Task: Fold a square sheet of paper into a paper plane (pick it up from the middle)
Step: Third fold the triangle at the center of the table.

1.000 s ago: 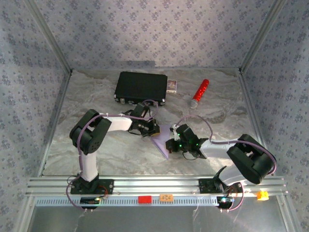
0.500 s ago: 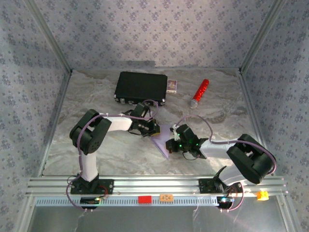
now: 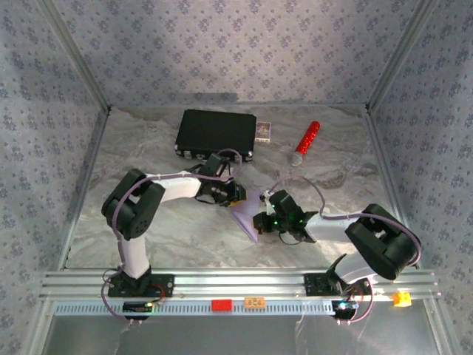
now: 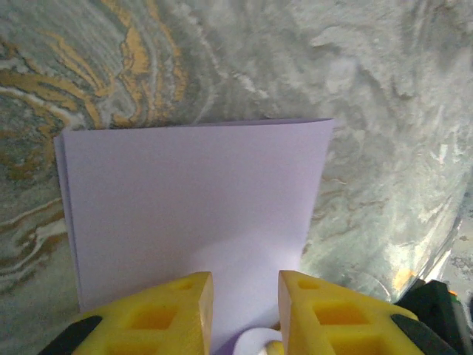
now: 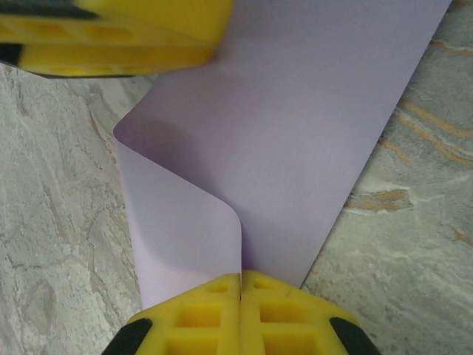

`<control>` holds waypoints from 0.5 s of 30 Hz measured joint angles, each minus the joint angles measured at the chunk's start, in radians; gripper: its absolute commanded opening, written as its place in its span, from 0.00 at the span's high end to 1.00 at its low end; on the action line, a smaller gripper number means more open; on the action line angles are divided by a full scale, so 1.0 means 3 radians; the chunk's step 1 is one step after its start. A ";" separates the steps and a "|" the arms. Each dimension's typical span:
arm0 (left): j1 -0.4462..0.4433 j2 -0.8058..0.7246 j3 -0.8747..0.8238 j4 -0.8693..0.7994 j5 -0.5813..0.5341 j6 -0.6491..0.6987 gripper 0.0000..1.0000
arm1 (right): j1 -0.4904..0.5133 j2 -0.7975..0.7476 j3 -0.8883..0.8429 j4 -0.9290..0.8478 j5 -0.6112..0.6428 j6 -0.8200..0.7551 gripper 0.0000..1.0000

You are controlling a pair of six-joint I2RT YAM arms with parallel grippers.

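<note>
- Lilac and unmarked, the square sheet of paper lies on the marbled table between the two grippers, with one flap curled up over itself.
- Right gripper: its yellow fingers are pressed together, pinching the sheet's near edge where the curled flap meets the flat layer. The rest of the sheet spreads out ahead of the fingertips.
- Left gripper: its fingers stand parted with a clear gap, gripping nothing. The sheet lies flat below and ahead of them; whether the tips touch it I cannot tell.
- Well beyond the left gripper sits a black case, with a small card box just beside it and a red-and-silver cylinder further right.
</note>
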 measured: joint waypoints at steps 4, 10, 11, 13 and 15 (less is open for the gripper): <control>0.0005 -0.0249 -0.0175 0.0061 -0.0028 -0.0036 0.69 | 0.0000 0.0003 0.0003 0.0001 0.0000 0.0000 0.96; 0.0005 -0.0544 -0.0384 0.0084 -0.0036 -0.0103 0.75 | 0.0000 0.0022 0.0027 -0.0005 -0.0001 0.0000 0.97; 0.0000 -0.0581 -0.0411 0.0112 -0.0033 -0.0122 0.79 | 0.0000 0.0028 0.0032 -0.0004 -0.0001 0.0000 0.96; -0.0019 -0.0631 -0.0465 0.0183 -0.0014 -0.0167 0.86 | 0.0000 0.0033 0.0038 -0.0008 -0.0001 0.0000 0.96; -0.0071 -0.0642 -0.0530 0.0287 0.0006 -0.0240 0.94 | 0.0000 0.0034 0.0041 -0.0010 -0.0001 0.0000 0.96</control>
